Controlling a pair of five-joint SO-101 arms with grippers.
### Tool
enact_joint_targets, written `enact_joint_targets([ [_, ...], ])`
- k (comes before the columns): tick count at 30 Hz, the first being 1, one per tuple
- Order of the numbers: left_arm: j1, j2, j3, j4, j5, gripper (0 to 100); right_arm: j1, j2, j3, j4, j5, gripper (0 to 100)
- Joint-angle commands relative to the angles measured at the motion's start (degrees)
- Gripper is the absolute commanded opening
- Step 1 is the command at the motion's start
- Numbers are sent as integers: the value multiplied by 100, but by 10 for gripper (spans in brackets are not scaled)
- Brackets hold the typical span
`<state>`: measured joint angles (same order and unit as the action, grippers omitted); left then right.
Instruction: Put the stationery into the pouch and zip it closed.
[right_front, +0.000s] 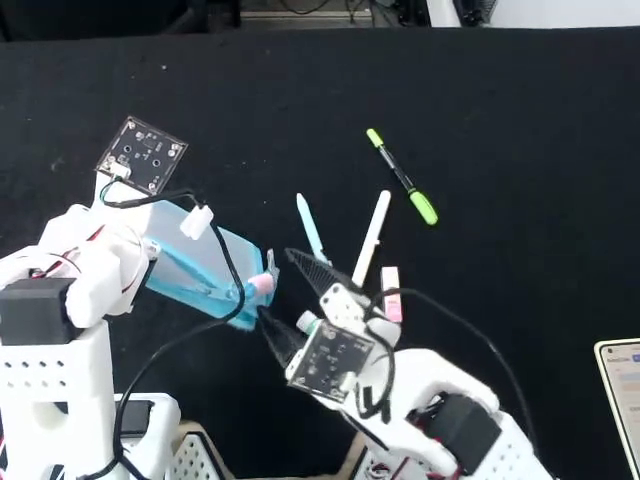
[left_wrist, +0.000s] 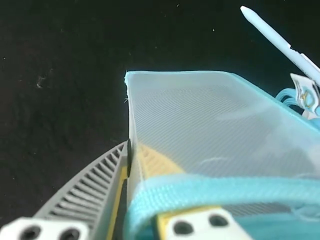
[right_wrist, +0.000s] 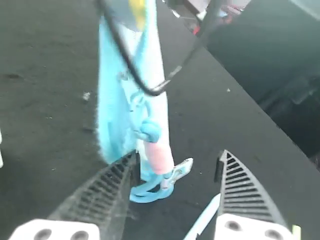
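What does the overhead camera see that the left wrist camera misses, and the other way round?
Overhead adds the green highlighter, the white pen and the right gripper, open at the zip end of the pouch. Left wrist adds the pouch's mesh weave up close, with the left gripper clamped on its edge. Shared: the blue pouch itself and the light blue pen lying on the black table outside it.

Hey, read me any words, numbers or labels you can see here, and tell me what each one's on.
Nothing can be read.
Screen at the high view's right edge: lines of text, too small to read.
Green pen: no legible print.
Pouch: no legible print.
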<state>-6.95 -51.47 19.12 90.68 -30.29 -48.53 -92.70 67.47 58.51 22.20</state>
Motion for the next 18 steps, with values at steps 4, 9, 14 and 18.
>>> enact_joint_targets([
  [4,75,-88,-347,-53,88,30,-70,-66,646,-1002,0,243],
  [9,75,-88,-347,-53,88,30,-70,-57,831,-1442,26,243],
  [14,163,-88,-347,-53,88,30,-105,-57,1015,-1714,35,243],
  [18,488,-88,-347,-44,88,30,-290,-57,1103,-1644,325,231],
])
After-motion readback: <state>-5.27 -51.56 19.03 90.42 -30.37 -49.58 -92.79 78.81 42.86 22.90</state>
